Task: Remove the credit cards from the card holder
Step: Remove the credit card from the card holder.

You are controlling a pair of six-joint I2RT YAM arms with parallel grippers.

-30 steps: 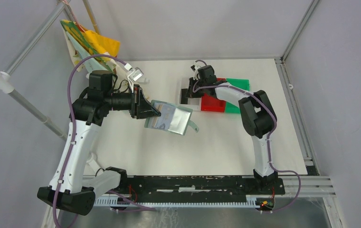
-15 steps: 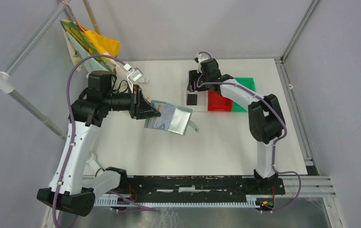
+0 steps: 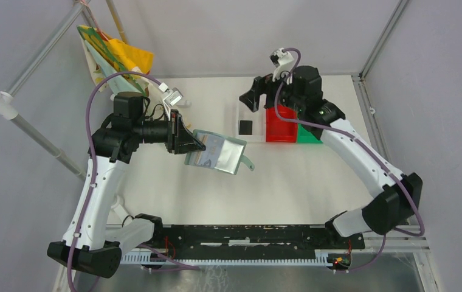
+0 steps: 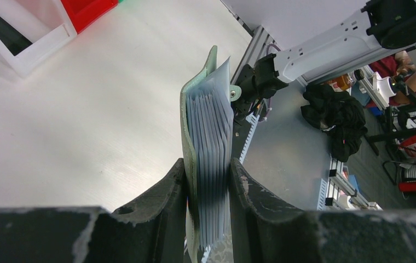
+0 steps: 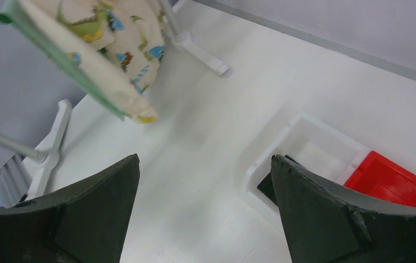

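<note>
The left arm (image 3: 95, 188) and right arm (image 3: 362, 159) match — white shells, black joints, purple cables (image 3: 125, 72), scuffed black gripper fingers (image 4: 260, 203).

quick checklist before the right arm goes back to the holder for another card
1. left pincer clamped on holder: ok.
2. right pincer open and empty: ok.
3. black card lying in white bin: ok.
4. cards left in holder: cannot tell, the inner sleeves can't be made out.
5. way from right pincer to holder free: ok in the top view, only the white bin between them, well below the pincer.
</note>
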